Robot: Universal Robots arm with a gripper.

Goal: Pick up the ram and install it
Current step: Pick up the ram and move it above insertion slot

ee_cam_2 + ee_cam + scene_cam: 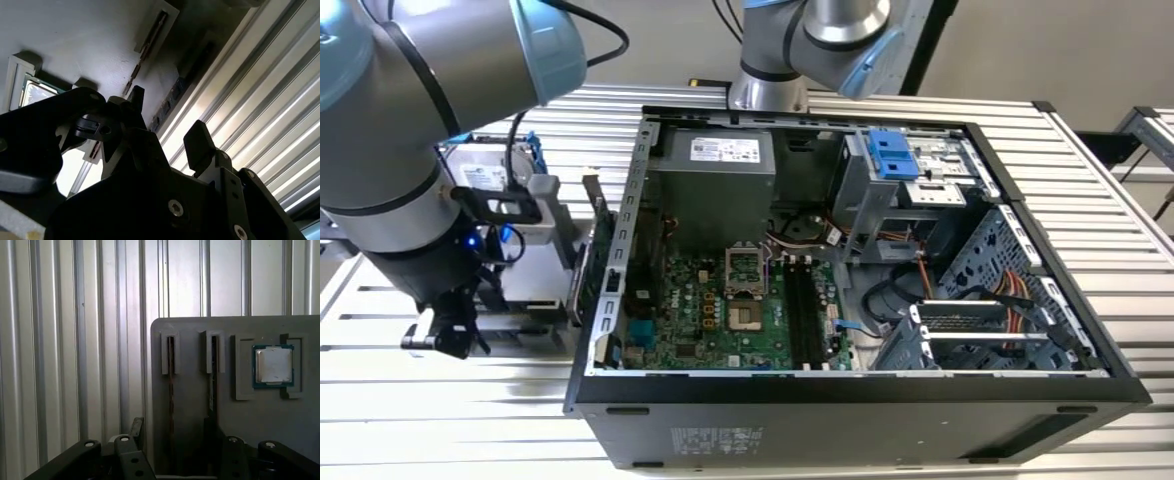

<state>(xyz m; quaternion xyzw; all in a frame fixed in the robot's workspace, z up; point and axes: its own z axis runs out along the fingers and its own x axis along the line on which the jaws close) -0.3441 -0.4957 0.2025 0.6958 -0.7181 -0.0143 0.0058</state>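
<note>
Grey tray point(190, 340) holds the ram point(171, 385) in the first wrist view; hand point(168, 112) spread.

Ram point(171, 390) and processor point(273, 365) in tray point(192, 390)

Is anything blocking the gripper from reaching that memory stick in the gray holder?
Nothing visible does. In the first wrist view the open gripper is lined up with the ram, which stands on edge in a slot of the gray holder, with only open space between them.
</note>
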